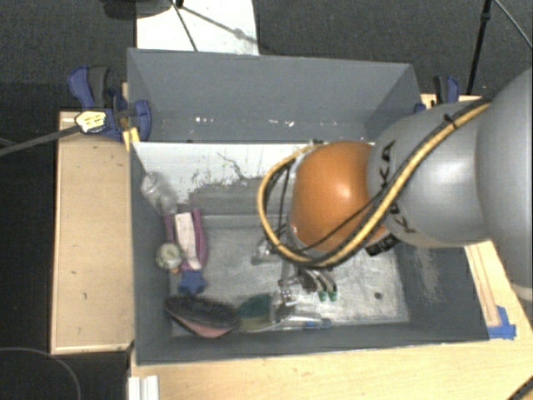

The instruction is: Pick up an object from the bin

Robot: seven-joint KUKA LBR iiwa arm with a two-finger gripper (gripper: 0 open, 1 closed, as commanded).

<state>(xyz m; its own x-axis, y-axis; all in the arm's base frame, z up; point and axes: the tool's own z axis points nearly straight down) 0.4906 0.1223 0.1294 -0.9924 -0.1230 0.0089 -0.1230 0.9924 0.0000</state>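
1. The robot's hand (293, 297) hangs low near the front of the grey metal bin (266, 98), beneath the arm's orange cover (329, 192). From this angle it cannot be told whether the hand is open or closed, or whether it has hold of anything.
2. Nearest to it are a dark green lump (256, 308), just to its left, and a crumpled clear wrapper (306, 322) against the front wall. These look the likeliest picks.
3. Farther left lie a dark oval pouch with a pink edge (200, 315), a small blue piece (191, 283), a pink-and-white packet (190, 236), a pale round thing (169, 257) and a clear plastic item (154, 190).
4. A clean grasp would probably mean settling squarely over one item, choosing the firmer green lump over the slippery wrapper, and lifting straight up, clear of the front wall.
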